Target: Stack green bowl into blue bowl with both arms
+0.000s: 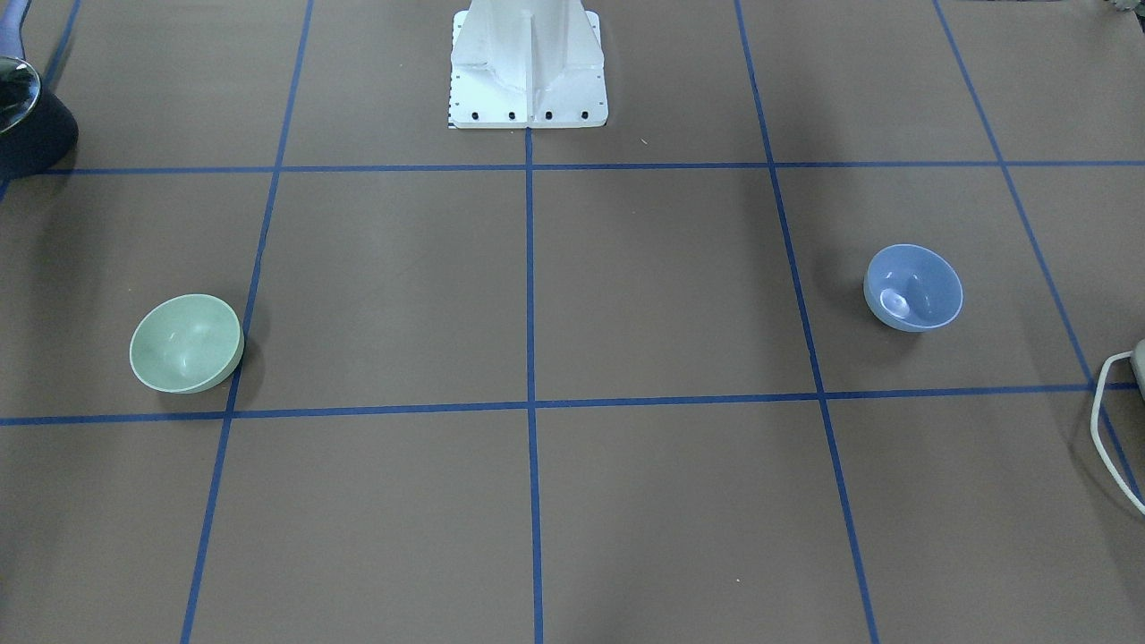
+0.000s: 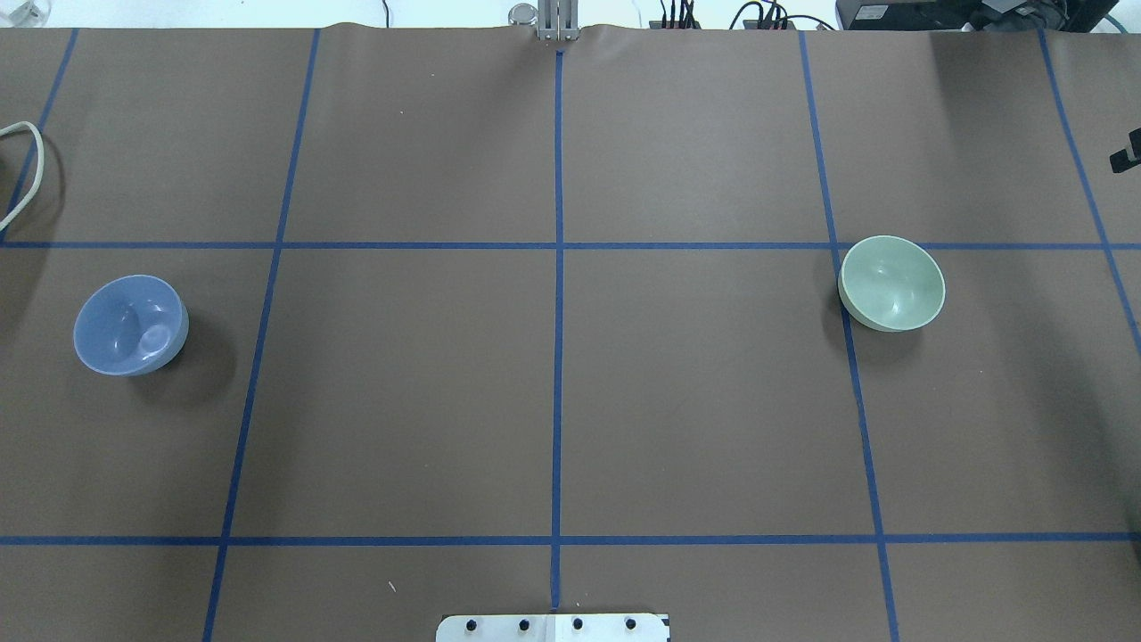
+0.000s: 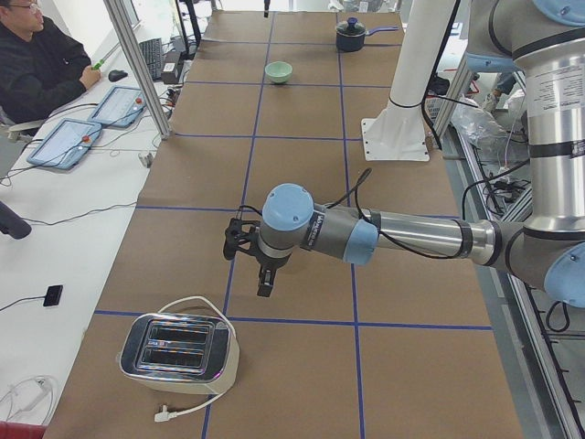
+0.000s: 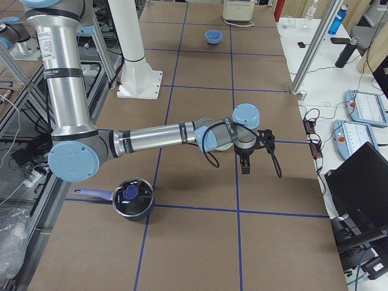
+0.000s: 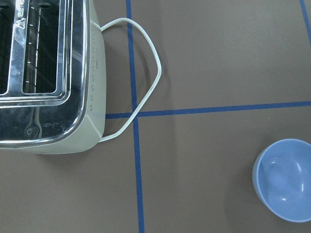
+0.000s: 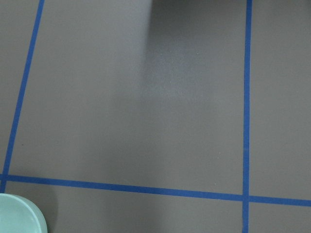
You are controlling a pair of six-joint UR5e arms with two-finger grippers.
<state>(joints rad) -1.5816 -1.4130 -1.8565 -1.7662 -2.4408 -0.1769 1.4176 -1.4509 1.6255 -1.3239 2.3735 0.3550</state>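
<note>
At the robot's left end of the brown worktop (image 2: 410, 401), a cream toaster (image 5: 43, 82) with a chrome top is sitting with its white cord (image 5: 150, 68) looping out over the blue tape grid (image 2: 558, 312). Near it, the left arm (image 3: 411, 236) is reaching out level above the surface, and its tool (image 3: 264, 285) is hanging straight down toward the worktop. From the side I cannot tell whether its fingers are spread or pressed together.

Just inward of the toaster, the blue bowl (image 2: 130, 325) is standing upright and empty in the left square of the middle row, clear of the tape lines around it. The left wrist camera is catching it at the lower right edge of its picture. Moving along, the white pedestal (image 1: 528, 67) is rising from the middle of the robot's side of the worktop.

Far across on the robot's right, the green bowl (image 2: 891, 283) is sitting upright and empty, well apart from the blue one. Its rim is overlapping a tape line just below a crossing. The right arm (image 4: 157, 136) is stretching out to the right of that spot, partly hiding the green bowl in the side view. Its tool (image 4: 245, 167) is pointing down near the bowl, and here too I cannot tell whether the fingers are spread or closed. At the far right end, a dark lidded saucepan (image 4: 132, 200) with a blue handle is resting on the worktop.
</note>
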